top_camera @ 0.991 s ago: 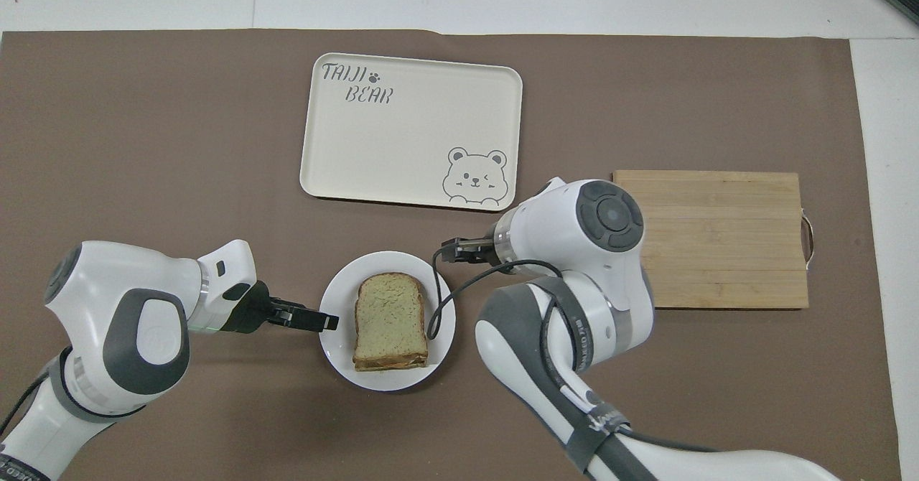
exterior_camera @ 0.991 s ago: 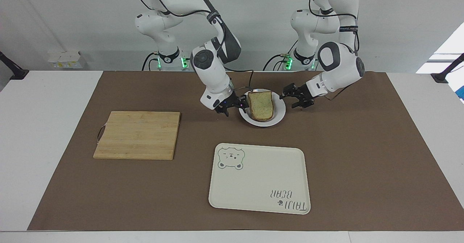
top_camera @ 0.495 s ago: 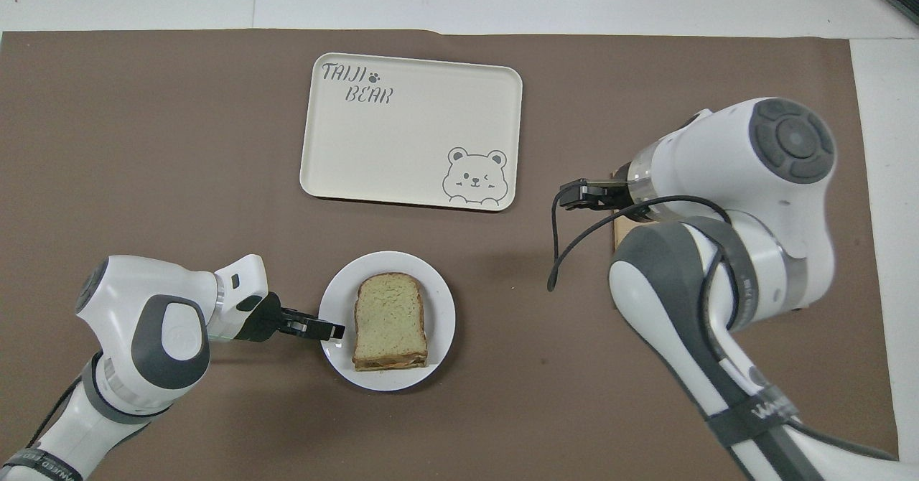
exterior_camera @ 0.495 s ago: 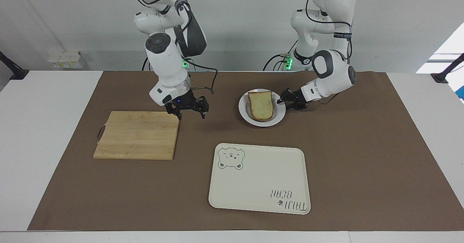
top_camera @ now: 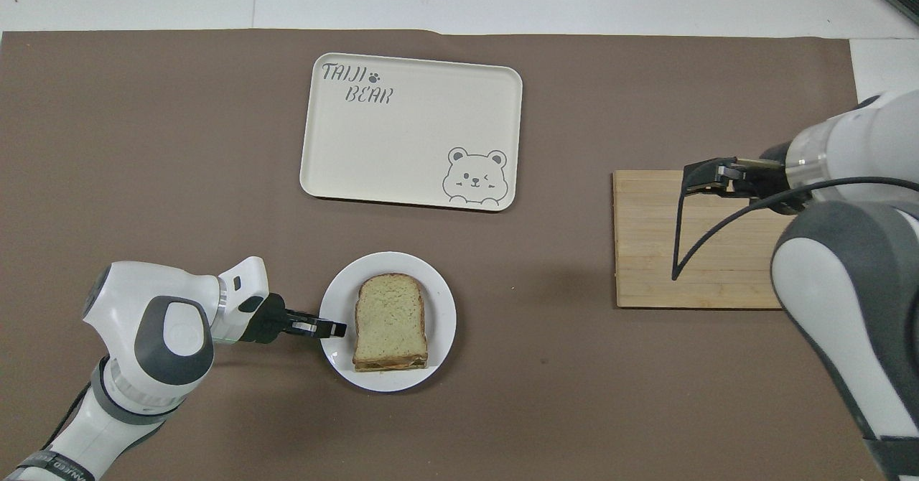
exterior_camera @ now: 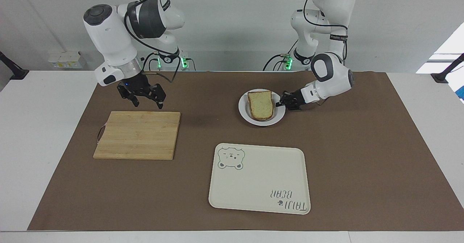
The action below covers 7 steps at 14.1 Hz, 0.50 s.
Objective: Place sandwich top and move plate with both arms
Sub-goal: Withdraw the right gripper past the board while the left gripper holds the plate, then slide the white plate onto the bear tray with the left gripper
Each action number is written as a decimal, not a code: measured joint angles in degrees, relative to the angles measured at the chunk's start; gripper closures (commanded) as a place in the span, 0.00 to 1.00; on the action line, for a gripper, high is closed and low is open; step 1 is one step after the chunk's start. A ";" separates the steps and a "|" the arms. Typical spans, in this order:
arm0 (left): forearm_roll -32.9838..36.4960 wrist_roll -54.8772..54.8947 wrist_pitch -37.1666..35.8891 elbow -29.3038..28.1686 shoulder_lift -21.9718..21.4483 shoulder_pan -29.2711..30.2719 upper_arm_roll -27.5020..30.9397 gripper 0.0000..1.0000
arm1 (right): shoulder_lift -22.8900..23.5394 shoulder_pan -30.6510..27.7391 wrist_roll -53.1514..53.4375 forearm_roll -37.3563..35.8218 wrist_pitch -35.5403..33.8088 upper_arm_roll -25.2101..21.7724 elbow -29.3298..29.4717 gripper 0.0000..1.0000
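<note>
The sandwich top lies flat on a stacked sandwich on the plate, rounded end away from the robots. It also shows in the overhead view, on the plate. My left gripper is low at the plate's rim toward the left arm's end and is shut on that rim; in the overhead view it reaches just over the rim. My right gripper is open and empty, up in the air over the cutting board; it also shows in the overhead view.
A wooden cutting board lies toward the right arm's end of the brown mat. A cream tray with a bear drawing lies farther from the robots than the plate. The right arm's cable hangs over the board.
My right gripper has left the plate and swung up and away to over the cutting board. My left gripper has moved in onto the plate's rim and narrowed. Plate and sandwich have stayed put.
</note>
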 measured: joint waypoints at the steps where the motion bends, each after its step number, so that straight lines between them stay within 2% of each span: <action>1: -0.62 -0.01 -0.33 -0.08 0.01 0.01 0.16 1.00 | -1.04 -0.79 -0.69 -1.04 -1.65 0.00 0.88 0.00; 7: -4.31 -0.11 -6.97 0.71 1.15 1.72 0.79 1.00 | -2.73 -4.36 -3.94 -2.62 -15.65 -0.30 11.41 0.00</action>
